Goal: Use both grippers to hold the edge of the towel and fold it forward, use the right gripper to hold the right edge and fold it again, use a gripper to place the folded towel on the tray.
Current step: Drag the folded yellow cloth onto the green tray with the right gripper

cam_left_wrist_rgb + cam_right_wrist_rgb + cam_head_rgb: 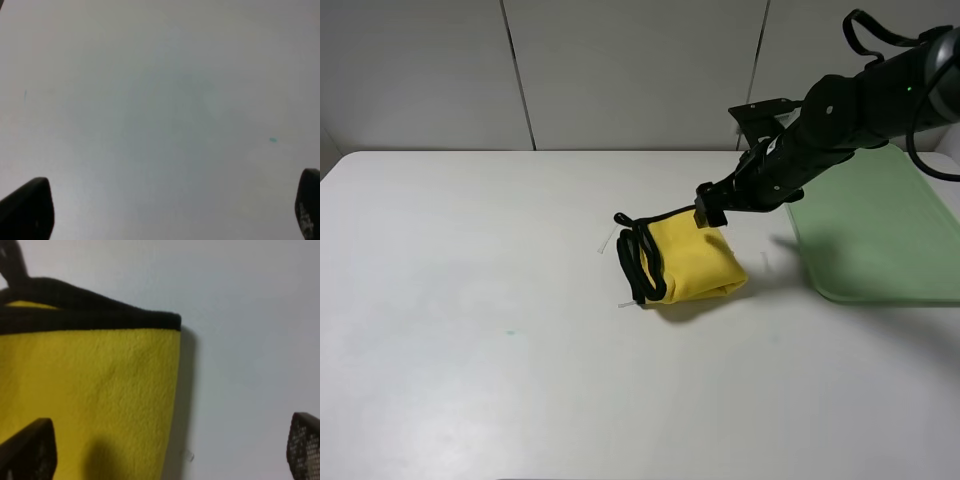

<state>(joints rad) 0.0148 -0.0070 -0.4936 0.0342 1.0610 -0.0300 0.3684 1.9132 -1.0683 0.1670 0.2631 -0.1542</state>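
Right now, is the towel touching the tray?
Apart. The exterior high view shows bare white table between the folded towel and the tray.

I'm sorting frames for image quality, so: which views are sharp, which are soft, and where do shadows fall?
Exterior high: sharp and evenly lit, soft shadows right of the towel and on the tray. Left wrist: blurred, only bare table and dark fingertips. Right wrist: close and slightly soft, a shadow along the towel's side.
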